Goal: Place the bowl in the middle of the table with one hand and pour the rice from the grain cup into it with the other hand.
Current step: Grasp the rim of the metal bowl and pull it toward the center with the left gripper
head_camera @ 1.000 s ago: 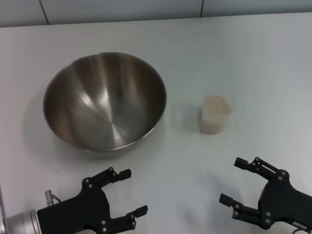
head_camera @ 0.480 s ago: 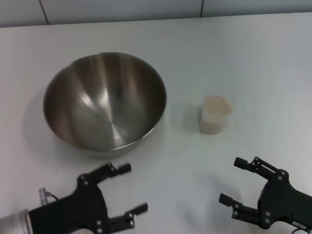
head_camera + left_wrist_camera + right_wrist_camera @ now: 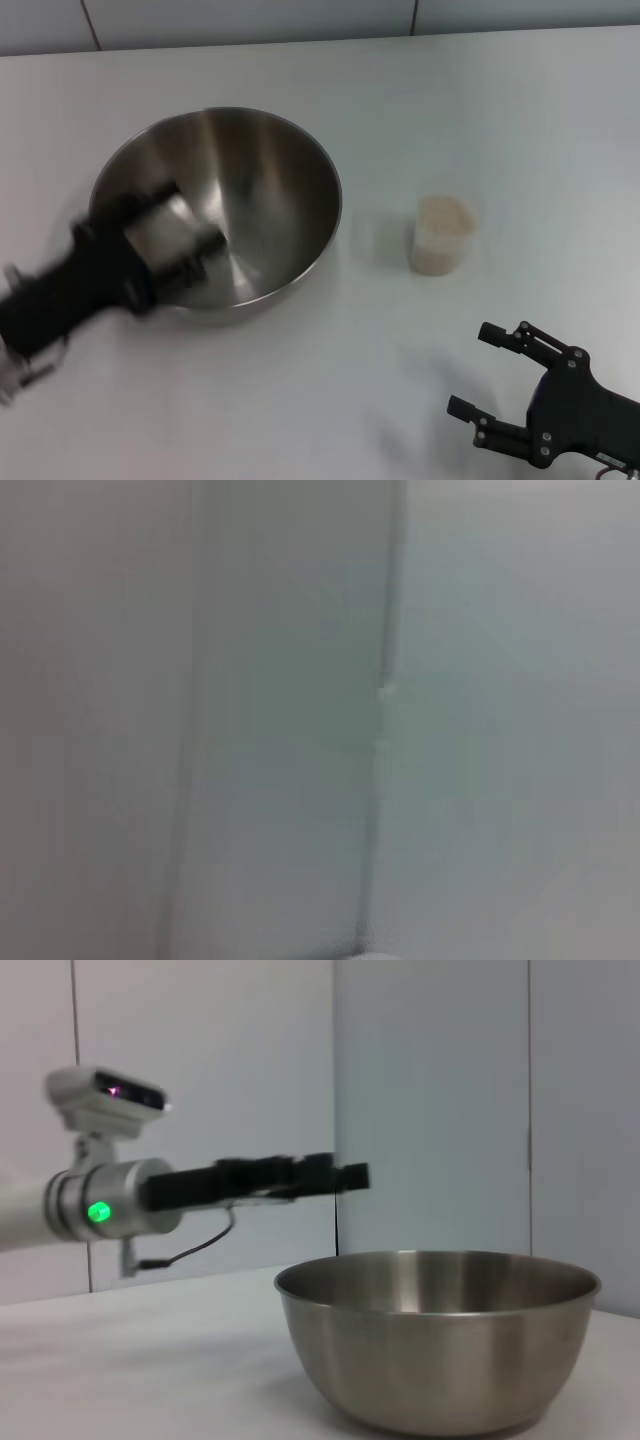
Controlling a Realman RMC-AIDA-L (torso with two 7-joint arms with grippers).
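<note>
We see the bowl resting left of centre on the white worktop, with the grain cup upright to its right, well apart from it and filled with rice.

The left pincer hangs above the bowl's near-left rim; from the right wrist view it is clearly raised over the bowl, not touching it. It is blurred, but its jaws stand wide apart. The left wrist view shows only a pale wall.

The right pincer sits low at the near right of the worktop, jaws spread wide and holding nothing, near the cup but not touching it.

Risks, as we judge them:
- A fast descent could strike the thin rim, tipping or skidding the bowl on the smooth worktop.
- A one-sided rim grip on polished steel may slip, letting the bowl swing or drop.
- A bowl slid too far right could knock the light cup over and spill the rice.
- A hard squeeze on the cup could deform it and shed grains.
</note>
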